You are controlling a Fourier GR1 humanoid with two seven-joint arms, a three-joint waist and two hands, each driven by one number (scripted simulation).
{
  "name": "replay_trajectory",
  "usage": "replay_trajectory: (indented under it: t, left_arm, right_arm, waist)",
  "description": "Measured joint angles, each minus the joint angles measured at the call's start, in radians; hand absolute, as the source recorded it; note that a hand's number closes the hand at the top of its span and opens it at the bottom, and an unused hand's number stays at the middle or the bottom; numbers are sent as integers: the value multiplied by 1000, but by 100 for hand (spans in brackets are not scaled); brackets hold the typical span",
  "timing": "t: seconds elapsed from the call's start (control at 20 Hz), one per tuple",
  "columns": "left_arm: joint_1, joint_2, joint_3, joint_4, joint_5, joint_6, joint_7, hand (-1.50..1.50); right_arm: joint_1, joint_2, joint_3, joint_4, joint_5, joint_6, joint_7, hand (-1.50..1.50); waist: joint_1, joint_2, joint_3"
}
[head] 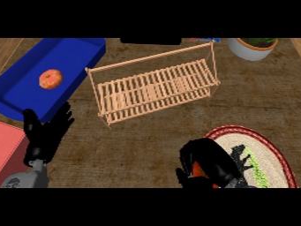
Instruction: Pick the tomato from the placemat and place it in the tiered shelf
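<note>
Wooden slats form the tiered shelf (154,89) standing mid-tabletop (140,141). The right hand (208,165) curls around the tomato (200,171), a red sliver between its fingers, at the left edge of the round woven placemat (270,154). The left hand (45,132) rests open, fingers up, beside a blue tray (74,53) holding a round fruit (50,79).

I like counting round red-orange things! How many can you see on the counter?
2. One orange-red round fruit lies in the blue tray at upper left. Another orange-red thing peeks out inside the right hand, over the woven placemat. More could be hidden under that hand.
</note>
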Motion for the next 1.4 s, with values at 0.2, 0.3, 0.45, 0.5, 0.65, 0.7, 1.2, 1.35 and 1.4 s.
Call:
replay_trajectory:
  t: [0.2, 0.3, 0.45, 0.5, 0.65, 0.7, 1.2, 1.35, 1.4]
  left_arm:
    - [0, -2, 11, 14, 1, 4, -11, 0]
    - [4, -4, 13, 5, 4, 8, -1, 0]
    - [9, -2, 18, 2, 4, 9, -3, 0]
    - [10, -1, 17, 0, 1, 11, 0, 0]
    - [14, 1, 20, -5, 3, 12, 10, 0]
    - [15, 2, 21, -9, 7, 9, 17, 0]
    - [24, 9, 25, -22, 12, -3, 25, 0]
    - [29, 8, 22, -21, 8, -7, 13, 0]
    - [31, 7, 22, -26, 10, -9, 12, 0]
  right_arm:
    - [-52, 95, 240, -60, 82, -88, 164, 150]
    - [-76, 117, 327, -119, 112, -133, 246, 150]
    - [-142, 118, 411, -202, 161, -182, 370, 150]
    - [-167, 107, 434, -210, 196, -199, 404, 150]
    - [-237, 94, 453, -278, 263, -220, 503, 150]
    - [-263, 97, 455, -318, 265, -216, 550, 150]
    - [-640, 137, 223, -527, 91, -128, 814, 150]
    - [-753, 139, 105, -489, 17, -118, 831, 150]
    - [-791, 139, 63, -468, -3, -116, 832, 150]
  waist:
    - [-16, 1, 7]
    - [-23, 1, 8]
    - [-31, 0, 8]
    - [-33, -1, 8]
    - [-41, -2, 8]
    - [-41, -3, 7]
    - [-34, 0, 6]
    - [-34, 1, 6]
    - [-33, 1, 6]
